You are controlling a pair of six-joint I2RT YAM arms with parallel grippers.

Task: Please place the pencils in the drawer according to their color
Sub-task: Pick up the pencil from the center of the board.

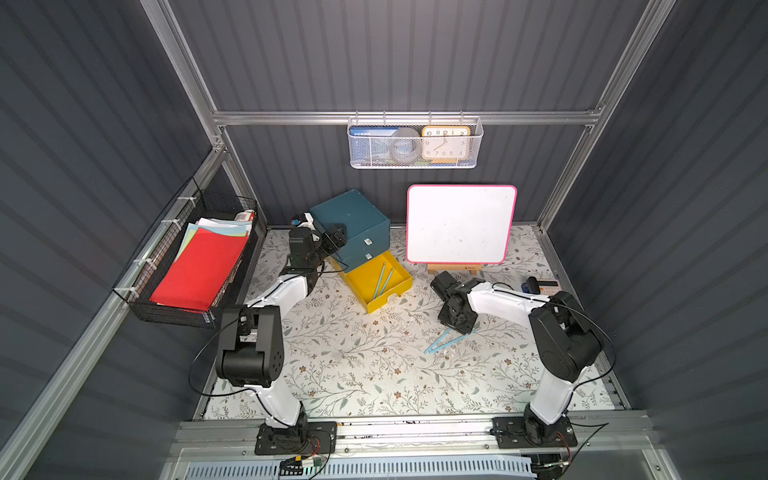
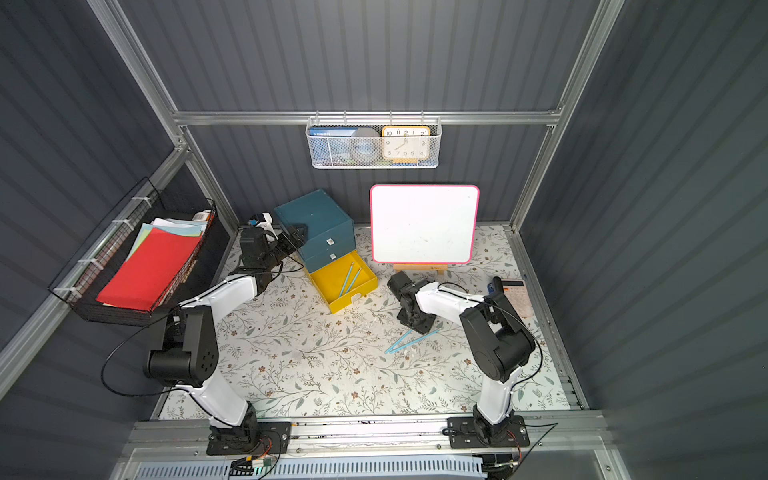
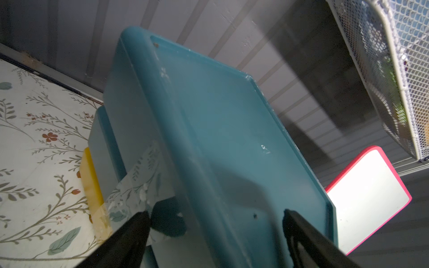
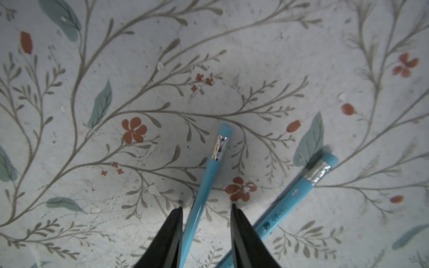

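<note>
Two light blue pencils [image 1: 438, 341] lie crossed on the floral table, right of centre. My right gripper [image 1: 461, 328] is down over their shafts. In the right wrist view it [image 4: 206, 206] is open and straddles one pencil [image 4: 209, 176], which lies close to one finger with a gap to the other. The second pencil [image 4: 299, 192] lies outside the jaws. Two more light blue pencils [image 1: 379, 280] lie in the open yellow drawer [image 1: 361, 282] at the bottom of the teal cabinet [image 1: 349, 216]. My left gripper [image 3: 216, 215] is open, its fingers wide apart astride the cabinet's upper edge [image 3: 220, 127].
A pink-framed whiteboard [image 1: 459, 224] stands on an easel at the back right. A calculator [image 1: 546, 286] lies near the right edge. A black wire basket of papers [image 1: 195, 266] hangs on the left wall, and a white mesh basket with a clock [image 1: 415, 145] on the back wall.
</note>
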